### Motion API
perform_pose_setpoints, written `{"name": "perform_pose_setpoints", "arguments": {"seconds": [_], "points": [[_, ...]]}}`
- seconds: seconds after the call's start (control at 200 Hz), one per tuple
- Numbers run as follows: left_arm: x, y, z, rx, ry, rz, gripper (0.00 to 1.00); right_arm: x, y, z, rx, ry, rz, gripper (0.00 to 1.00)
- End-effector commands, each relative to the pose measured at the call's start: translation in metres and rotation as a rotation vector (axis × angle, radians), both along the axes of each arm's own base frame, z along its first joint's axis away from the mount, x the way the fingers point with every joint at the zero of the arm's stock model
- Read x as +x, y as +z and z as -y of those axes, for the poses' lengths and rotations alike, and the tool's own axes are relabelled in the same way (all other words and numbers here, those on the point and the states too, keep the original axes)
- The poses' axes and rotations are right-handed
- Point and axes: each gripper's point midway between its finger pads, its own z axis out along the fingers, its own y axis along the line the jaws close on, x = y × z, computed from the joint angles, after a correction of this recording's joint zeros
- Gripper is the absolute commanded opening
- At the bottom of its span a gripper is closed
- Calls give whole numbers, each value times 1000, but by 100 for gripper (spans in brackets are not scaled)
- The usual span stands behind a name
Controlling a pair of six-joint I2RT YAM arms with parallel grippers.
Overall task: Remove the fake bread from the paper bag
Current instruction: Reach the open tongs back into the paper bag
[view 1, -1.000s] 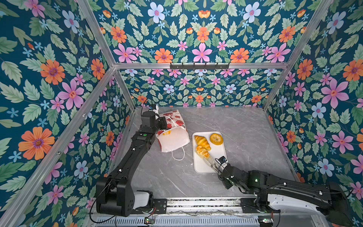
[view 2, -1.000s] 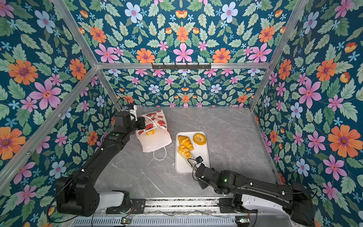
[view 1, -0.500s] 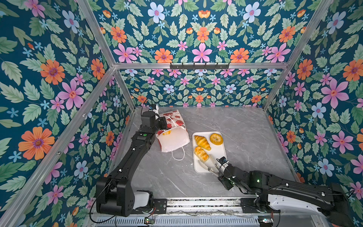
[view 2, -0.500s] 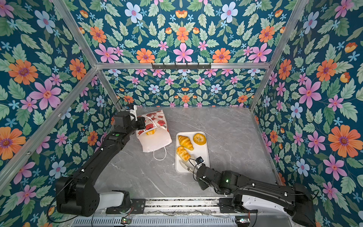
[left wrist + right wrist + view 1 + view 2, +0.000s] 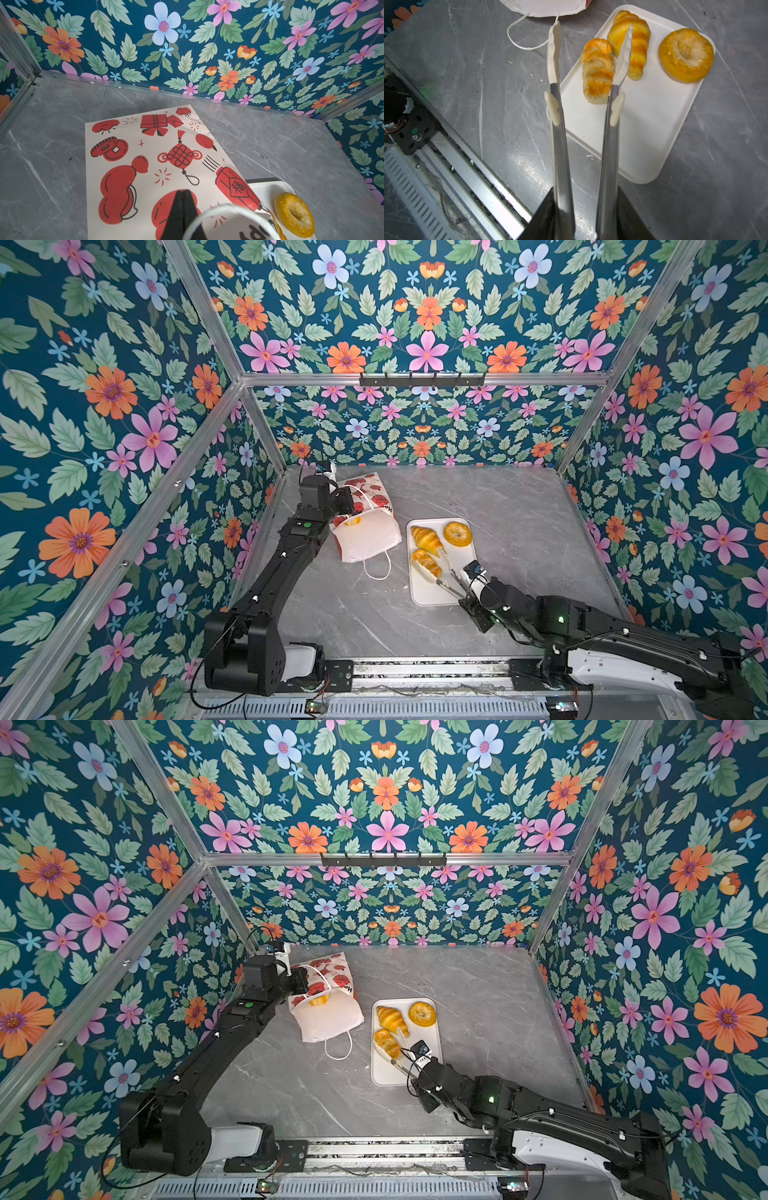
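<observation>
right tool [image 5: 586,216] eased, tongs [image 5: 560,145] opened, croissant [image 5: 596,72] released

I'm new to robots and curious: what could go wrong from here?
The open tongs straddle the near croissant by the edge of the tray; withdrawing might nudge it off. The left gripper pinches the rim of the paper bag; if it slips, the mouth may sag over the bread inside.

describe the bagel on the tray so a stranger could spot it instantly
In both top views, on the grey table, find the flat white tray just right of the paper bag. The bagel lies in the tray's far right corner, apart from the two croissants. It alone is a round ring with a hole; they are long and ridged.
</observation>
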Motion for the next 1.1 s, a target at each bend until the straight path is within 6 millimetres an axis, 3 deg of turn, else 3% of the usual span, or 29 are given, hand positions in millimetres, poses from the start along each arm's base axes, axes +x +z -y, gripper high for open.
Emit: {"name": "perform_pose_setpoints", "arguments": {"seconds": [0.0, 0.505, 0.73, 0.8, 0.83, 1.095], "points": [[4, 12, 2, -6, -5, 40, 0, 12, 19, -30, 34, 77, 94, 41], [2, 10, 6, -24, -25, 33, 0, 65, 17, -140, -69, 236, 282, 39], [2, 11, 6, -26, -29, 36, 0, 112, 3, -161, -22, 182, 272, 38], [2, 9, 7, -25, -30, 33, 0, 127, 7, -167, -8, 168, 288, 38], [3, 9, 7, -26, -30, 32, 0, 133, -7, -171, -37, 172, 276, 38], [6, 7, 9, -31, -38, 30, 0, 189, -20, -190, -66, 135, 283, 38]]}}
